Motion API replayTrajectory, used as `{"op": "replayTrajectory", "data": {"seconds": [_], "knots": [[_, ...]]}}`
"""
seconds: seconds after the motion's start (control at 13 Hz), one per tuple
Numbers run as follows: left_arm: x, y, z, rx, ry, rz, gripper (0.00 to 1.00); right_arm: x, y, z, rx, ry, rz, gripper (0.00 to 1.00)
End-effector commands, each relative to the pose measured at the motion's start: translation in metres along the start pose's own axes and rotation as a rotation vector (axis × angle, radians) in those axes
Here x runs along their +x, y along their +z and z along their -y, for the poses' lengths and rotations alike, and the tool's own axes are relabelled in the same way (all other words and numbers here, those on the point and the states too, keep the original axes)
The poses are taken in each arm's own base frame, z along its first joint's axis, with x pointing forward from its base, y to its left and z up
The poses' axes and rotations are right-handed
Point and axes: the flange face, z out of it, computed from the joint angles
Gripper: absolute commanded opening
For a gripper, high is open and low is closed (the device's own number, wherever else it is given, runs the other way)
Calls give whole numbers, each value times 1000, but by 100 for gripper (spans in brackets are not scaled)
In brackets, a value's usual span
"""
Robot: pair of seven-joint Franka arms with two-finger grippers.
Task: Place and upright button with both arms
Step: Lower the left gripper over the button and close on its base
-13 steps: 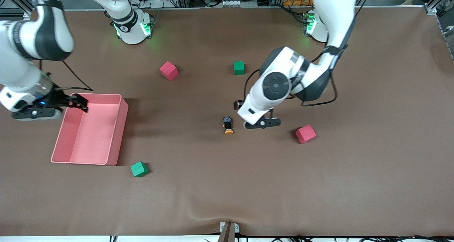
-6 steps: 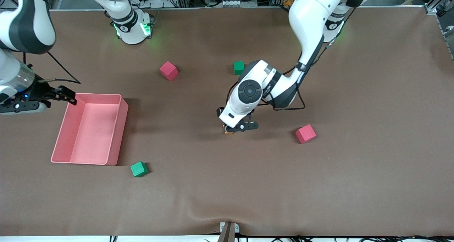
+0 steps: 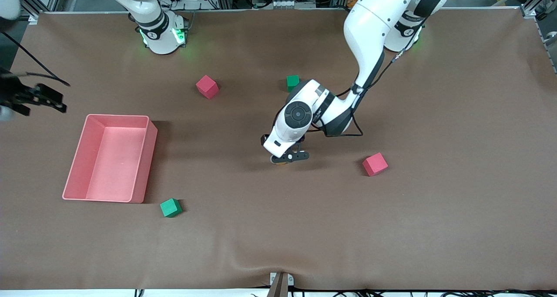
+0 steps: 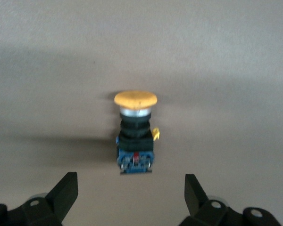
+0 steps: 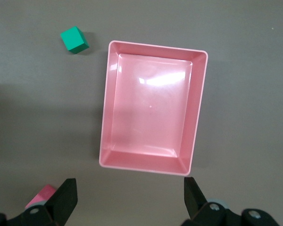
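The button [image 4: 134,136] lies on its side on the brown table, with its orange cap pointing away from my left gripper and its blue-black base toward it. My left gripper [image 4: 130,195] is open and hangs low over the button, one finger on each side and not touching it. In the front view the left gripper [image 3: 288,156] covers the button almost wholly. My right gripper [image 3: 41,100] is open and empty, up in the air past the pink tray [image 3: 150,157] at the right arm's end of the table. It also shows in the right wrist view [image 5: 129,197].
The pink tray [image 5: 153,45] is empty. A green cube [image 3: 170,207] lies beside the tray's corner nearest the front camera. A pink cube [image 3: 207,86] and a green cube [image 3: 293,82] lie nearer the bases. Another pink cube [image 3: 375,164] lies beside the left gripper.
My left gripper has moved toward the right arm's end and come down over the button. My right gripper has drawn away from the tray toward the table's edge.
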Motion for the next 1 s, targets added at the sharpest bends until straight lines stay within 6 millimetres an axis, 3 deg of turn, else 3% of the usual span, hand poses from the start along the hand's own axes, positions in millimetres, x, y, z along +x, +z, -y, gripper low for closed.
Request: {"op": "replayTrajectory", "data": {"seconds": [0.0,0.23,0.62,0.69,0.85,0.92], "knots": [[11,5,-1,-16,-31,-37,100,-1,-34,6,17,78,22,100],[18,19,2,-29,-37,-72,96,-5,-42,19,22,129,56,100],[7,33,-4,-13,-16,-80,89,-7,-44,16,7,123,56,100],[6,34,-4,-12,-14,-79,85,-8,-44,11,15,131,55,100],[7,34,-4,-11,-15,-80,64,-8,-45,10,21,135,51,100],[7,34,-4,-11,-13,-80,58,-8,-45,12,19,140,53,100]]}}
